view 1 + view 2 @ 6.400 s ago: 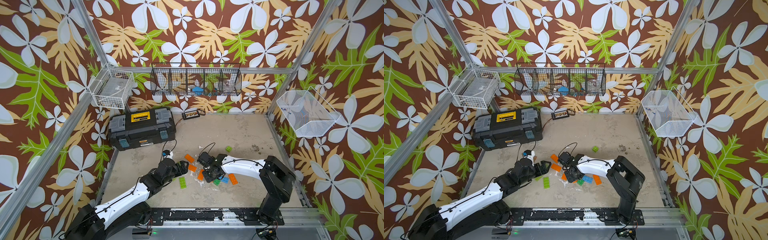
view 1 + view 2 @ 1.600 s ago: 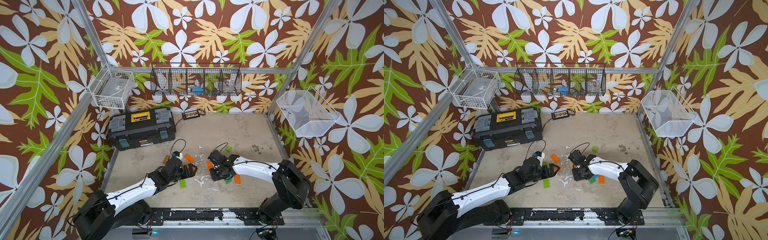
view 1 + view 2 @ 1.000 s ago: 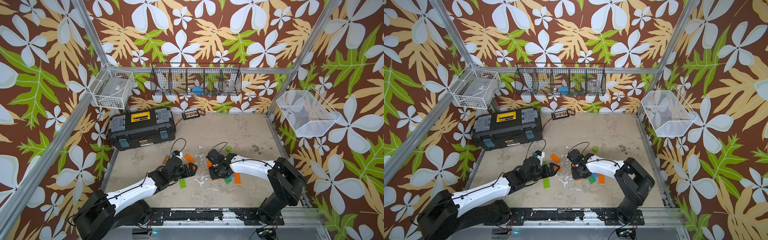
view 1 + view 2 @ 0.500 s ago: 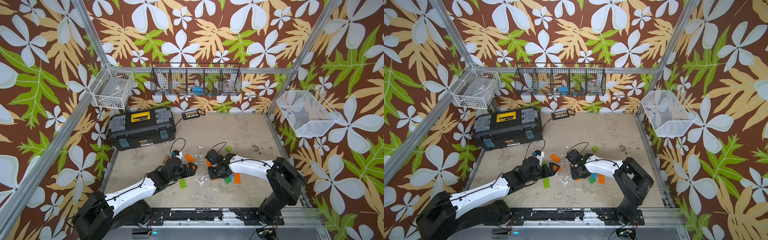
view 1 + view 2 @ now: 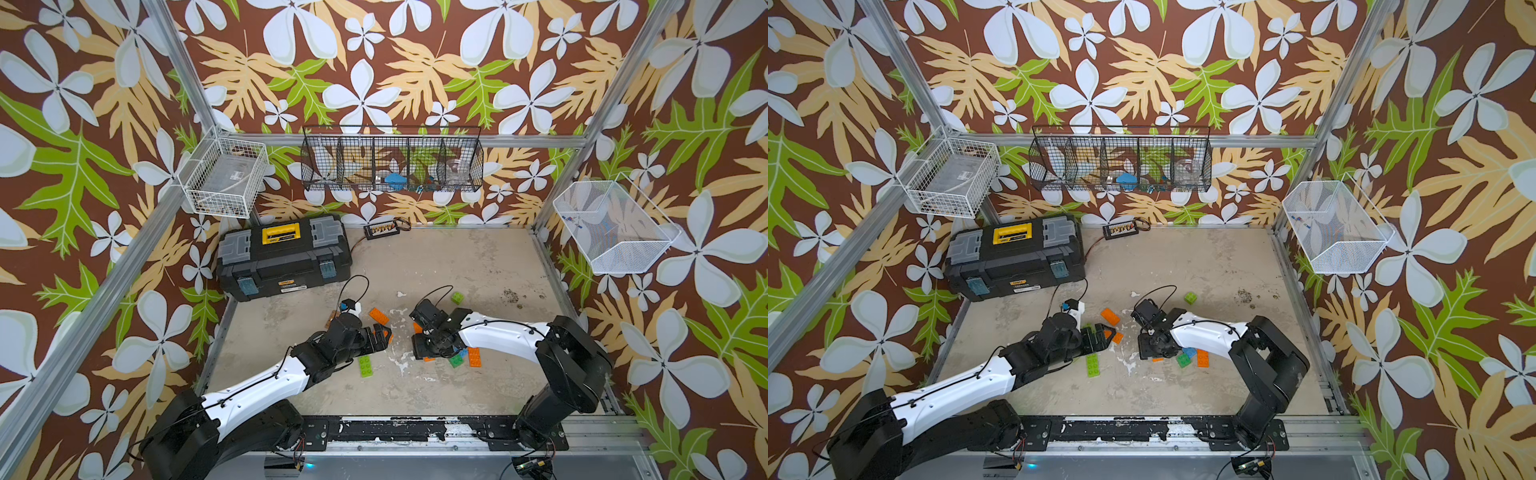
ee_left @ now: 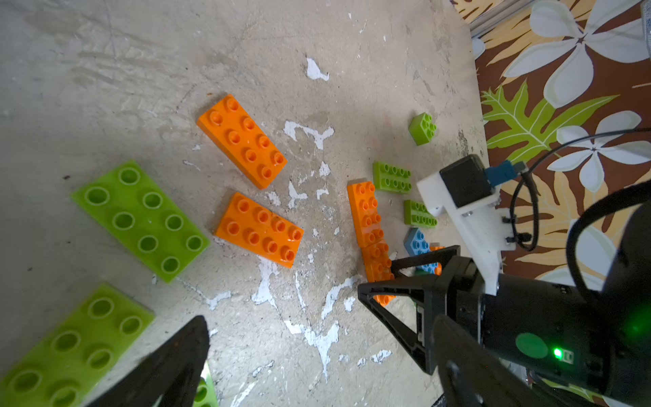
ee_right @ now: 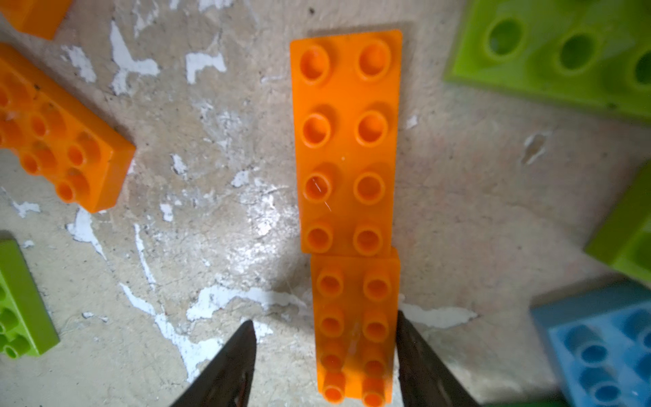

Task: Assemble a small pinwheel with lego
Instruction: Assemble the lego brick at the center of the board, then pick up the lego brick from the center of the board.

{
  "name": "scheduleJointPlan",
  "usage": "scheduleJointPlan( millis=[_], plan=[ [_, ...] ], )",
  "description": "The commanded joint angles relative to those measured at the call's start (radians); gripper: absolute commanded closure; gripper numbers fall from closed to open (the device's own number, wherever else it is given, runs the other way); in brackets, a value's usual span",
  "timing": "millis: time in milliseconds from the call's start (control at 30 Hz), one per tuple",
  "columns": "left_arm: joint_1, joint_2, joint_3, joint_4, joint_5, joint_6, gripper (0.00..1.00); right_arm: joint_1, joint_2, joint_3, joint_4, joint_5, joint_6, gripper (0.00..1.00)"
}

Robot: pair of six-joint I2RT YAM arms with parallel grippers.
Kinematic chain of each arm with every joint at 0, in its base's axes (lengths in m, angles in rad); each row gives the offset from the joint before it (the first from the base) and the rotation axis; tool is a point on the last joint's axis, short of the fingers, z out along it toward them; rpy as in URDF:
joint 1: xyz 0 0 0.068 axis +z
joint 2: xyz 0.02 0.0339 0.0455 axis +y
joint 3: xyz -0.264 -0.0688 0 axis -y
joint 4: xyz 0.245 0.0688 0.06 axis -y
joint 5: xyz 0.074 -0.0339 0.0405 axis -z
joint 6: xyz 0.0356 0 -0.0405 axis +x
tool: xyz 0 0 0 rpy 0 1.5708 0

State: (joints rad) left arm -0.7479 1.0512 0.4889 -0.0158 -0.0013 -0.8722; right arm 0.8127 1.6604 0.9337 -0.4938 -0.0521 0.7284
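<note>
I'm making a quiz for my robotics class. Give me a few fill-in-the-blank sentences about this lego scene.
1. The brick straddled by the open right gripper is ___.
2. The toolbox's handle is ___.
3. The small square brick lying alone toward the back wall is ___.
4. The blue brick lies nearer the ___ gripper.
Missing words: orange; yellow; green; right.

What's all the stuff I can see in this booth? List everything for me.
Orange bricks: at least five, orange, mid-table.
Green bricks: several, lime, scattered around them.
Blue brick: one, blue, near right tool.
Table: one, beige, underneath.
Toolbox: one, black with yellow handle, far left corner.
Wire baskets: three, one black, two white, on walls.
Left tool: one, black, open, near orange brick.
Right tool: one, black, open, straddling an orange brick.
</note>
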Motion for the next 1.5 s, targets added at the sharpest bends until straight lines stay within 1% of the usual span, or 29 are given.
scheduleJointPlan(
  millis=[0, 133, 200, 300, 433, 533, 633, 700, 867, 933, 1033, 1133, 1267, 1367, 1400, 1467],
  plan=[
    [0.001, -0.025, 0.011, -0.030, -0.069, 0.026, 0.00, 0.000, -0.022, -0.002, -0.036, 0.020, 0.002, 0.28],
    [0.001, -0.072, 0.020, -0.054, -0.166, 0.042, 0.00, -0.002, -0.076, 0.001, -0.043, 0.023, -0.002, 0.11],
    [0.001, -0.099, 0.029, -0.083, -0.205, 0.057, 0.00, -0.002, -0.110, 0.001, -0.049, 0.030, -0.005, 0.06],
    [0.001, -0.124, 0.058, -0.148, -0.228, 0.072, 0.00, -0.002, -0.179, -0.008, -0.047, 0.040, -0.023, 0.05],
    [0.002, -0.135, 0.101, -0.199, -0.190, 0.101, 0.00, -0.002, -0.317, -0.049, 0.017, 0.045, -0.085, 0.01],
    [0.002, -0.141, 0.118, -0.173, -0.156, 0.126, 0.00, -0.003, -0.431, -0.091, 0.082, 0.066, -0.150, 0.00],
    [0.002, -0.118, 0.133, -0.119, -0.124, 0.155, 0.00, -0.007, -0.517, -0.103, 0.082, 0.151, -0.166, 0.01],
    [0.002, -0.076, 0.152, -0.097, -0.108, 0.166, 0.00, -0.017, -0.547, -0.088, 0.049, 0.170, -0.189, 0.04],
    [0.002, 0.056, 0.200, -0.024, -0.025, 0.177, 0.00, -0.035, -0.598, -0.050, -0.010, 0.303, -0.247, 0.08],
    [0.001, 0.097, 0.204, 0.027, 0.014, 0.168, 0.00, -0.061, -0.608, -0.031, -0.017, 0.355, -0.270, 0.09],
    [-0.003, 0.158, 0.221, 0.069, 0.043, 0.162, 0.00, -0.114, -0.619, -0.011, 0.000, 0.380, -0.309, 0.13],
    [-0.008, 0.212, 0.242, 0.099, 0.062, 0.158, 0.00, -0.198, -0.600, 0.013, 0.013, 0.355, -0.330, 0.13],
    [-0.008, 0.286, 0.269, 0.141, 0.091, 0.153, 0.00, -0.344, -0.519, 0.056, -0.007, 0.252, -0.326, 0.15],
    [-0.008, 0.352, 0.314, 0.137, 0.099, 0.162, 0.00, -0.455, -0.430, 0.085, -0.026, 0.117, -0.311, 0.20],
    [-0.008, 0.372, 0.331, 0.133, 0.100, 0.163, 0.00, -0.480, -0.395, 0.094, -0.033, 0.079, -0.309, 0.23],
    [-0.008, 0.405, 0.354, 0.129, 0.102, 0.163, 0.00, -0.508, -0.330, 0.116, -0.053, 0.042, -0.308, 0.28]
  ],
)
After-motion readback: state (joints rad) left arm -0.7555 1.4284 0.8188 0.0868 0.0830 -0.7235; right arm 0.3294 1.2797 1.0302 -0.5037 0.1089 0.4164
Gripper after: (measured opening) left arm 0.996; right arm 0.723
